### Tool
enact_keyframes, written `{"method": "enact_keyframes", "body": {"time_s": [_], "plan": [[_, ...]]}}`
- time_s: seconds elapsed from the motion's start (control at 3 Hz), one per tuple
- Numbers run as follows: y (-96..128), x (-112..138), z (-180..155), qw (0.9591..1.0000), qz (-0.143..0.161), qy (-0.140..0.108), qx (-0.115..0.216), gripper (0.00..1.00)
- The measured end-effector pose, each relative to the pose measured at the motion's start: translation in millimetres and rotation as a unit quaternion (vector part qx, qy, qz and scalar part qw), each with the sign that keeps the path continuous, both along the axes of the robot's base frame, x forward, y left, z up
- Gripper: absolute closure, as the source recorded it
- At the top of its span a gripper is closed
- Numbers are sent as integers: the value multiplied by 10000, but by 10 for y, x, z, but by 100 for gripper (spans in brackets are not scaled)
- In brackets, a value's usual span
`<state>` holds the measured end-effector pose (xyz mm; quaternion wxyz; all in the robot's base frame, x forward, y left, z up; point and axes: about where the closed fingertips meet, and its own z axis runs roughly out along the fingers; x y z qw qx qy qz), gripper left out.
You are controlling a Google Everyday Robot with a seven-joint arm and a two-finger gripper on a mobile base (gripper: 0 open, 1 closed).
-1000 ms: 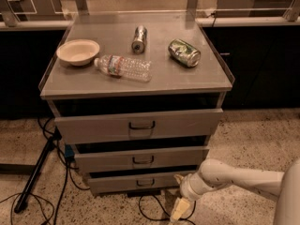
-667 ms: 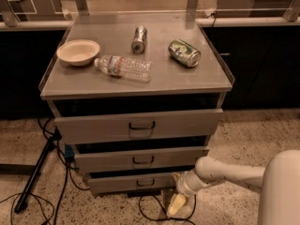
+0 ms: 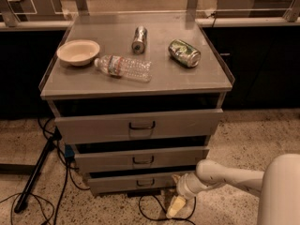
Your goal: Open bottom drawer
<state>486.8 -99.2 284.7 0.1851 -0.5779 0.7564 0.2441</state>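
Low at the right, the arm's gripper (image 3: 174,205) hangs just over the floor and its cables (image 3: 154,210), beside the right end of the bottom drawer (image 3: 117,183) and clear of its small dark handle (image 3: 145,182); it is spread open. That drawer is the lowest of the cabinet's three, under the middle drawer (image 3: 108,161) and top drawer (image 3: 93,125). On the cabinet top lie a water bottle (image 3: 124,68), a bowl (image 3: 78,52), a green can (image 3: 184,53) and a silver can (image 3: 139,39).
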Motion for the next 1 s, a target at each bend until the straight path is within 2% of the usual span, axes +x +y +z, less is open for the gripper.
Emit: {"method": "enact_keyframes", "body": {"time_s": [0.67,1.0], "plan": [[216,147,-251,9995,-97,-52,297,0],[387,350,-284,9988,-110,-106,472,0]]}}
